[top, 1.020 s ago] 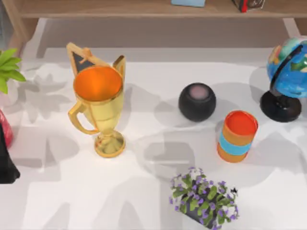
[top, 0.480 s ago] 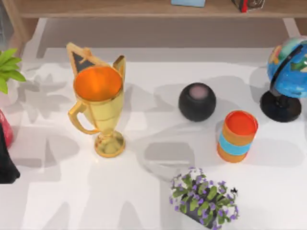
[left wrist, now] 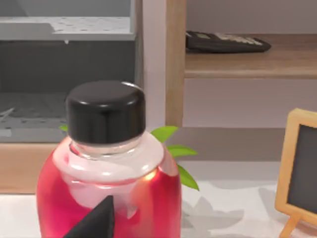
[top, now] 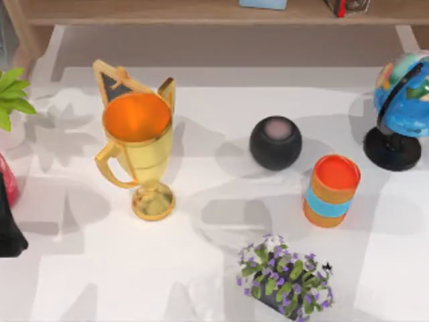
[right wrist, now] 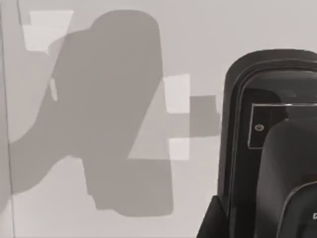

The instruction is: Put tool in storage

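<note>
Open table (top: 201, 282) lies at lower left and centre. Trophy (top: 137, 151) stands on the left; speaker (top: 275, 142), cup (top: 331, 190) and flowers (top: 285, 276) crowd the middle and right; globe (top: 402, 111) blocks upper right.

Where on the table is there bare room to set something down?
Bare patches: the front left, below the gold trophy, and the stretch between the trophy and the black speaker. The right side is crowded: the speaker, the orange cup, the globe and the flower pot stand close together.
</note>
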### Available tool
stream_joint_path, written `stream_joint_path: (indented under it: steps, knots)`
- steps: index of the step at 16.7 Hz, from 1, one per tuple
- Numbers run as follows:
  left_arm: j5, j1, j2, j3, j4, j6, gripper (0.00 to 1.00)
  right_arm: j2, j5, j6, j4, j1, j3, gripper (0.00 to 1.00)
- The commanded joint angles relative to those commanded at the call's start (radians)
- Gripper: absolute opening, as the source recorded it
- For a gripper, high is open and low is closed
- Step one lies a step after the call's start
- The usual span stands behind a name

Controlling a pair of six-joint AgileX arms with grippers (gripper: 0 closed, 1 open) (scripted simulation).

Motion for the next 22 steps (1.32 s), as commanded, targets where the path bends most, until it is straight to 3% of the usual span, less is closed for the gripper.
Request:
stream_joint_path:
  steps: [6,16,22]
  knots:
    - [0.0,0.0,0.0,0.0,0.0,0.0,1.0,0.142,-0.008,0.046,-0.114,-0.012,0.113,0.0]
    - [0.0,0.0,0.0,0.0,0.0,0.0,1.0,0.147,-0.049,-0.004,-0.095,-0.017,0.099,0.0]
    - [0.0,0.0,0.0,0.0,0.0,0.0,1.0,0.132,-0.01,0.044,-0.066,-0.012,0.055,0.0]
